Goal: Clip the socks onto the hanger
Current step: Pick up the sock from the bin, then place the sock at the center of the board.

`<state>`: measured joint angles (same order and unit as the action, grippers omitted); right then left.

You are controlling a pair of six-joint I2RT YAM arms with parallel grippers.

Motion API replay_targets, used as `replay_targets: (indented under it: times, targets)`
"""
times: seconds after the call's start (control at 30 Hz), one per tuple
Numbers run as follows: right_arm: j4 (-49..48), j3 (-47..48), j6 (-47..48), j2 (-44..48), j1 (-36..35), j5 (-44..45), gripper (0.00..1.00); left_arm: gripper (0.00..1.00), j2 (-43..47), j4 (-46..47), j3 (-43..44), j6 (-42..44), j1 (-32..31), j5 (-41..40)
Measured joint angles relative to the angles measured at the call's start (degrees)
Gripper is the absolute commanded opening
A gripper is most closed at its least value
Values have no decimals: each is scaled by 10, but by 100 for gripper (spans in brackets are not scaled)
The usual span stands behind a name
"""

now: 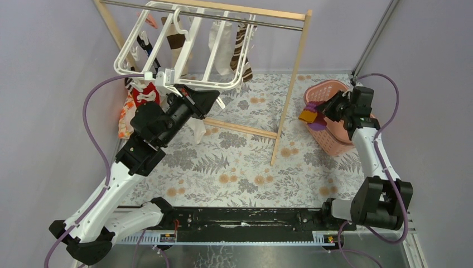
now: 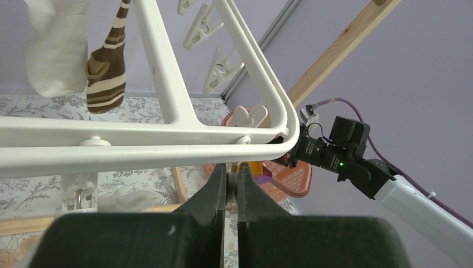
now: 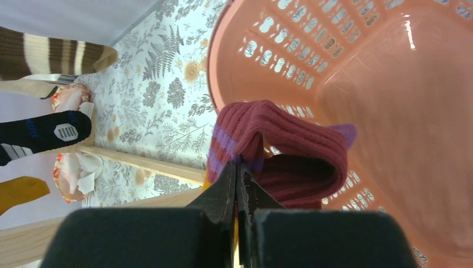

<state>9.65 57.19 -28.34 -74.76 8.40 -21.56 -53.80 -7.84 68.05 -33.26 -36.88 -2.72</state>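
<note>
Two tools | your left tool (image 2: 232, 169): narrow, beneath white plastic frame hanger (image 2: 139, 140) | your right tool (image 3: 237, 167): clamping maroon ribbed sock (image 3: 295, 148) at pink plastic basket (image 3: 401, 84)

Can't make out any words or numbers from my cameras; the grey patch (image 3: 66, 132) on the black sock (image 3: 33, 135) is too blurry.

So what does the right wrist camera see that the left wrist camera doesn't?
Only the right wrist: a clear look at the maroon sock pinched in the right gripper, plus a black-blue sock and a mustard sock. Only the left wrist: the white hanger close up, its empty clips, and the right arm. Both: the brown-white striped sock, the flowered table cover and the pink basket.
</note>
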Motion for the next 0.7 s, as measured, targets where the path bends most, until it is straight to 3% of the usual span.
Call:
replay_targets:
  times: [0.43, 0.7]
  targets:
    - [19, 57, -7, 113, -7, -50, 0, 0, 1, 0, -1, 0, 0, 0]
    - [45, -1, 2, 139, -107, -61, 0, 0, 0, 0, -1, 0, 0, 2]
